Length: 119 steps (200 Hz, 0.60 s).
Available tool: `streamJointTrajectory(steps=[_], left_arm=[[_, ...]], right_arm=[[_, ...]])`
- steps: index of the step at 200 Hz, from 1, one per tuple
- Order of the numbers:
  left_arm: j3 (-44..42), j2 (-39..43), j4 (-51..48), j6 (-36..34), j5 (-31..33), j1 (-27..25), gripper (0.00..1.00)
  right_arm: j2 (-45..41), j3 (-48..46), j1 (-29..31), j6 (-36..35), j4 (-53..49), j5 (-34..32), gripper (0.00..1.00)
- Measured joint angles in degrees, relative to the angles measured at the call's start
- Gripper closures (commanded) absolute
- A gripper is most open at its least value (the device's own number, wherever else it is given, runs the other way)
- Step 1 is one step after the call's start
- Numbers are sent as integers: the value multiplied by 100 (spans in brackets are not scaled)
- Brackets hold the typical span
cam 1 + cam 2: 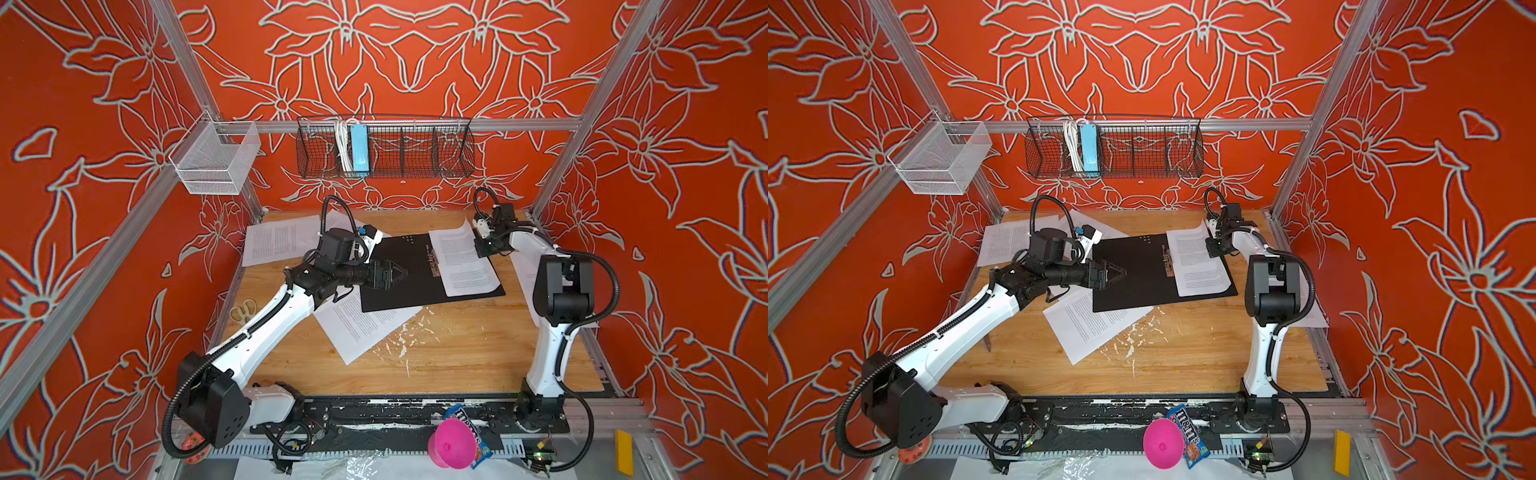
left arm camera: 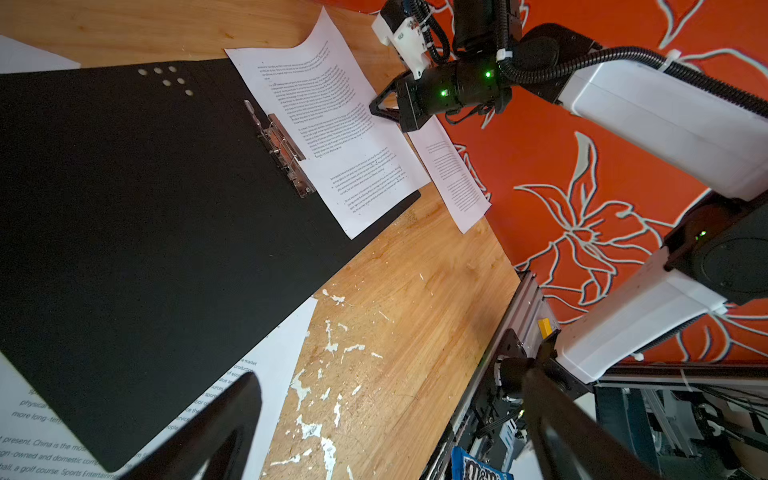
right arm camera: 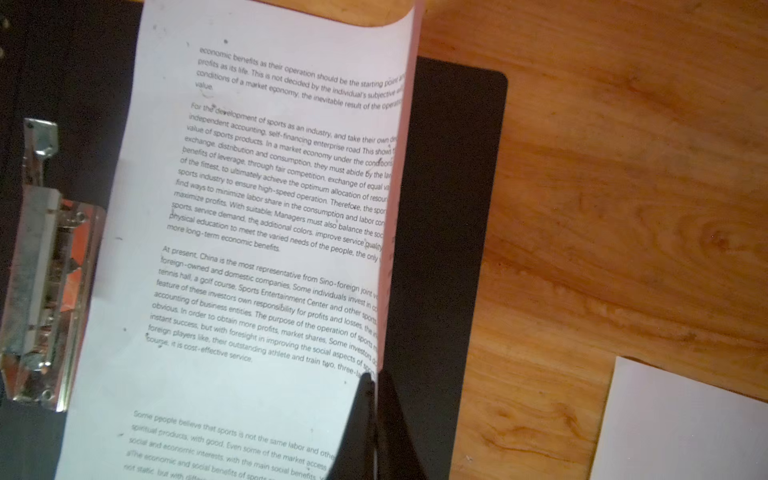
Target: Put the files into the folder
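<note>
Top views show orange floral walls, scuffed wooden table; left fingers apart above folder, right fingers pinching one sheet.

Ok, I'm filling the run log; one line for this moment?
folder: open, black inside up | right pincer: shut on sheet edge, over folder | left pincer: open, above folder | front sheet: partly under folder

Your wooden table, marked with white flecks toward the front, carries the open folder black side up, a near sheet tucked under its front-left corner, far-left sheets at the back and a right-edge sheet just beside it.
</note>
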<state>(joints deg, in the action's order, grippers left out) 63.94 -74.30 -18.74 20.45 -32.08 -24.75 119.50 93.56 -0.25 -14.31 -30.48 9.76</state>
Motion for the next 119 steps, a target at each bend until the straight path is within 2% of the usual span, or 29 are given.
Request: streamJointTrajectory(steps=[119], left_arm=[[0,-15,0,37,-33,2,2]], right_arm=[[-529,-483,0,356,293,577,100]])
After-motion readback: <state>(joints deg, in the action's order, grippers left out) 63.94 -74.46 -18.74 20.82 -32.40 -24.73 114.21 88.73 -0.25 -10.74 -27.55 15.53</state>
